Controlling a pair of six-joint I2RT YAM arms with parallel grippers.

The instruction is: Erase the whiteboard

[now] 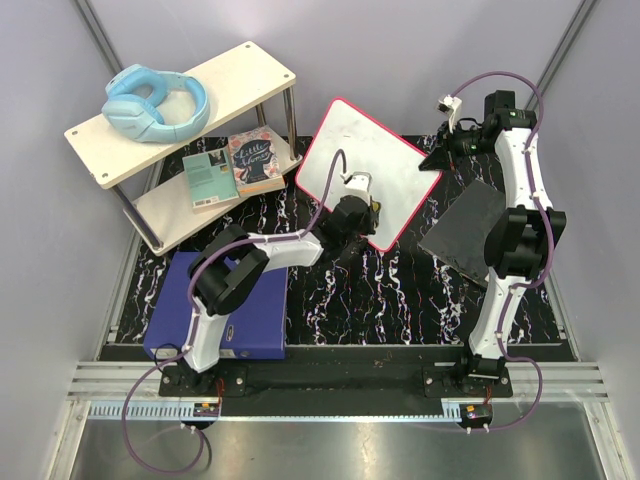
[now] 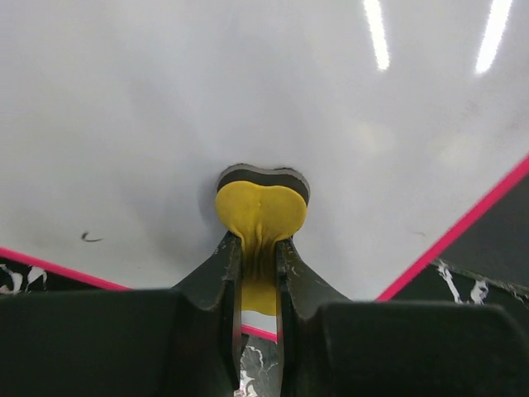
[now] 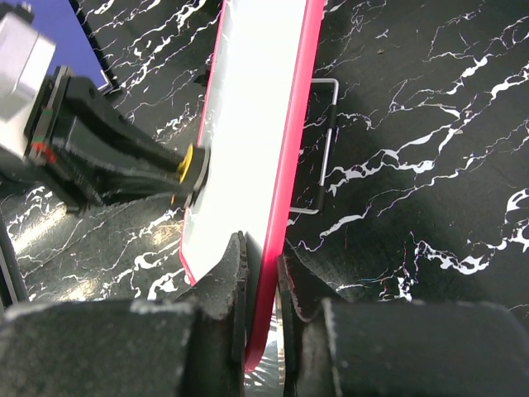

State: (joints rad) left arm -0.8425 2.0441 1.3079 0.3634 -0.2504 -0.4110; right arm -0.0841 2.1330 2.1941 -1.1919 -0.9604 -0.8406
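The whiteboard [image 1: 375,150], white with a red-pink frame, stands tilted over the black marble table. My right gripper [image 1: 441,160] is shut on its right edge; in the right wrist view the pink frame sits pinched in the gripper [image 3: 260,248]. My left gripper [image 1: 358,212] is shut on a yellow eraser [image 2: 262,207], whose dark felt face presses against the whiteboard [image 2: 248,99] near its lower corner. A small dark stroke [image 2: 91,238] shows on the board at lower left. From the right wrist view the left gripper [image 3: 124,161] and eraser [image 3: 194,165] meet the whiteboard [image 3: 256,124] face.
A dark grey cloth [image 1: 465,230] lies right of the board, by the right arm. A blue-purple binder [image 1: 240,310] lies at front left. A two-tier shelf [image 1: 230,75] at back left carries blue headphones [image 1: 155,100] and books [image 1: 235,165]. A wire stand [image 3: 326,149] sits behind the board.
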